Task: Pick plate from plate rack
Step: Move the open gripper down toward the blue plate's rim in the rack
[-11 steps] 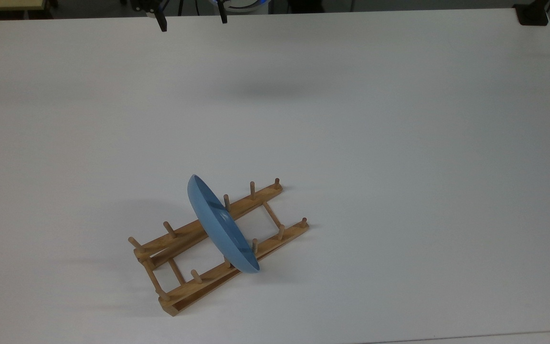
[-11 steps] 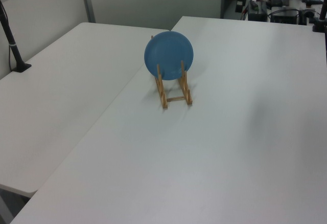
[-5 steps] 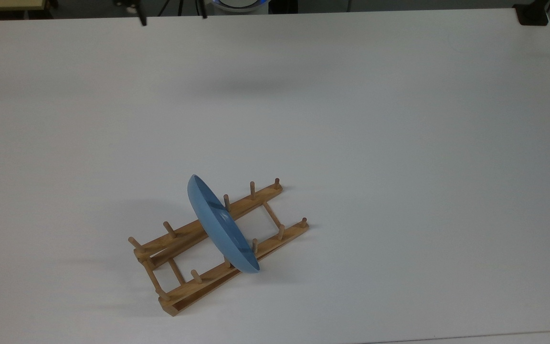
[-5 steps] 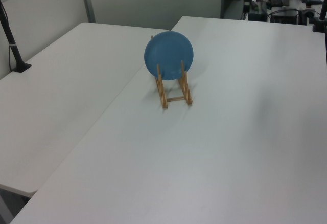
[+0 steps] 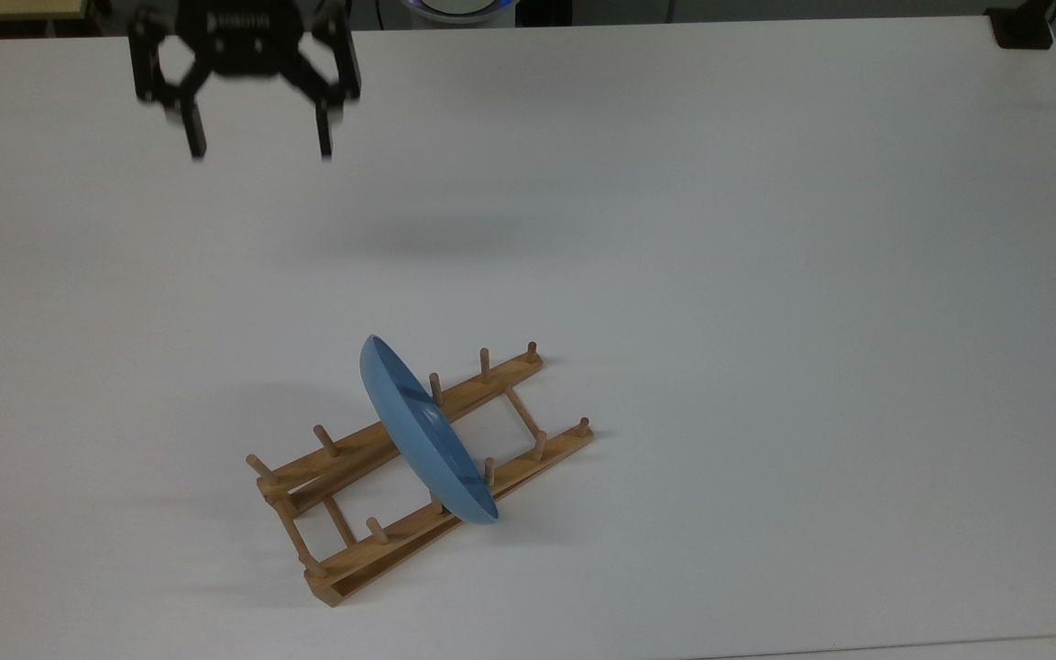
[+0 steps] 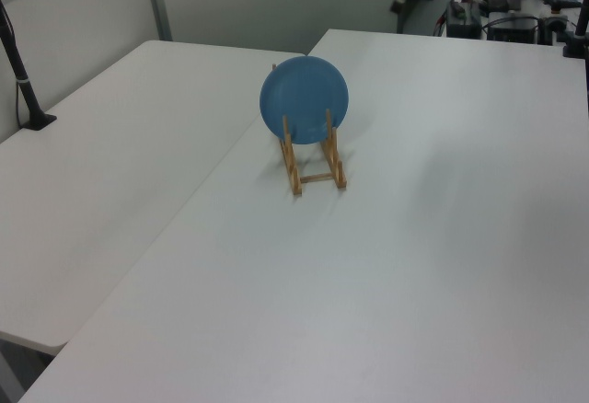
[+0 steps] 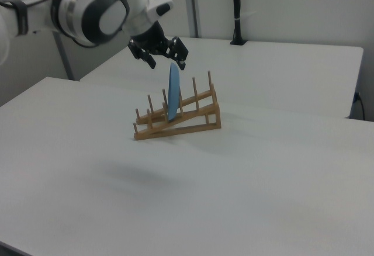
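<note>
A light-blue plate (image 5: 425, 431) stands on edge between the pegs of a wooden plate rack (image 5: 372, 532), low and left of centre in the top view. From the left view the plate (image 6: 304, 99) faces the camera, with the rack (image 6: 315, 178) below it. Seen edge-on in the right view, the plate (image 7: 173, 91) rises out of the sloping rack (image 7: 193, 121). My black gripper (image 5: 258, 150) hangs open and empty in the top view's upper left, well apart from the plate. The right view has the gripper (image 7: 167, 64) high above the table, near the plate's top edge.
The white table (image 5: 766, 321) spreads wide around the rack. A black clamp base (image 5: 1021, 27) sits at the top view's upper right corner. A second table with a black pole (image 6: 20, 76) lies on the left view's left. My white arm (image 7: 87, 13) reaches in from the right view's upper left.
The gripper has come into the top view from its upper edge, moving left and further into the frame, fingers still apart. Plate and rack have not moved.
</note>
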Tool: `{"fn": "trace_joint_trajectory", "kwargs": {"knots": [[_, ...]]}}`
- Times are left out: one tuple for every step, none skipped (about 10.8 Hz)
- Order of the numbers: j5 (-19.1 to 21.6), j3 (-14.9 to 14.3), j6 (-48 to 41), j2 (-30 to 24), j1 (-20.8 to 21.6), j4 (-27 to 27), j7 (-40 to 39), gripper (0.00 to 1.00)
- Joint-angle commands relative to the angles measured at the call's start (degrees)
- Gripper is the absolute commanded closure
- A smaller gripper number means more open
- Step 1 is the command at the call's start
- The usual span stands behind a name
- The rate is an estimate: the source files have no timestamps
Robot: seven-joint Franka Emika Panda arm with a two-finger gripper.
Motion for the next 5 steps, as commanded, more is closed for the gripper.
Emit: {"fn": "trace_joint_trajectory", "kwargs": {"knots": [[1.0,0.0,17.3,5.5,2.1,-2.0,5.7,0.00],[0.9,0.0,22.5,7.3,2.8,-2.1,6.6,0.00],[1.0,0.1,25.6,9.2,3.3,-2.0,7.2,0.00],[0.9,0.1,28.2,10.8,4.2,-1.8,8.0,0.00],[0.9,0.2,31.0,11.7,4.7,-2.2,9.7,0.00]]}}
